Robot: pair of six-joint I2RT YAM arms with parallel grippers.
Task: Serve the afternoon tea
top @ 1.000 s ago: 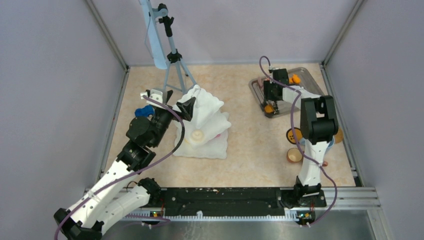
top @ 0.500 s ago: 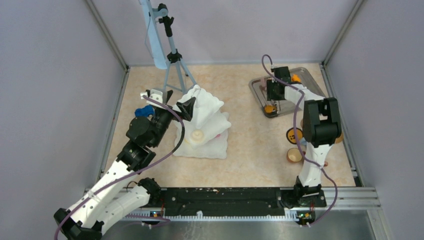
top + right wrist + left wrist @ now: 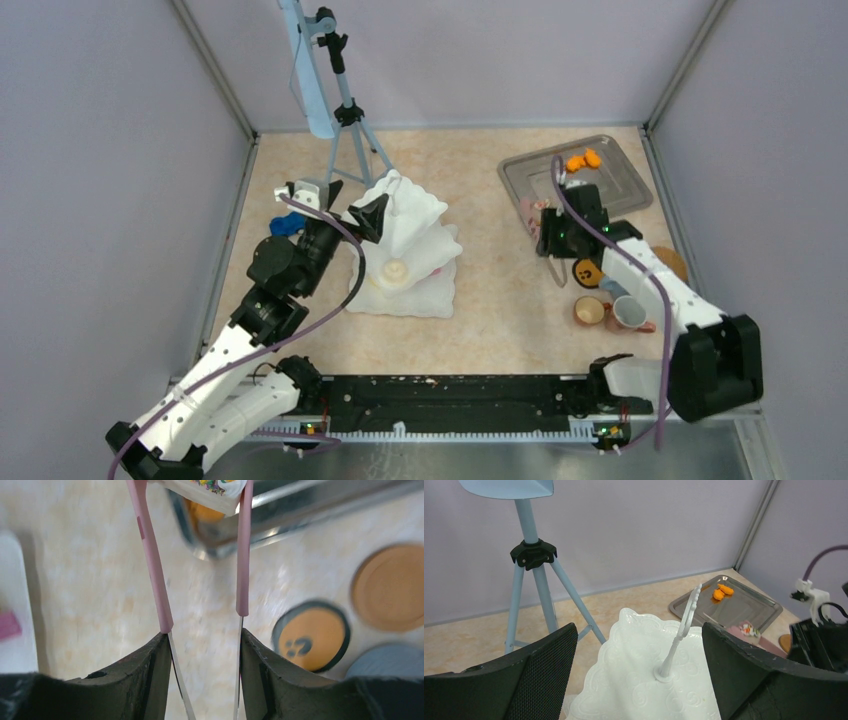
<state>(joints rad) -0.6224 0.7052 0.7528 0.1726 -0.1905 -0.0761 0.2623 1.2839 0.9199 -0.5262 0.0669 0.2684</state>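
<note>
My right gripper (image 3: 204,636) (image 3: 556,232) is shut on the pink tongs (image 3: 152,570). The tong tips pinch a cream cake slice with sprinkles (image 3: 205,490) (image 3: 749,628) just off the near left corner of the metal tray (image 3: 610,190). Two orange pastries (image 3: 580,159) lie at the tray's far edge. An orange-brown mug (image 3: 588,311) and a whitish-pink mug (image 3: 630,314) stand at the near right. My left gripper (image 3: 639,630) (image 3: 365,215) is open, its fingers on either side of the white tiered stand (image 3: 644,680). A cream pastry (image 3: 397,271) sits on the stand's lower tier.
Round saucers lie right of my right gripper: an orange one with a black rim (image 3: 587,271), a brown one (image 3: 672,262) and a grey one (image 3: 385,662). A blue tripod (image 3: 345,120) stands behind the stand. A blue toy car (image 3: 285,225) lies by the left arm.
My right arm has drawn back from the tray toward the near side, carrying the cake slice in the tongs, and its elbow swung right. The left arm has hardly moved.
</note>
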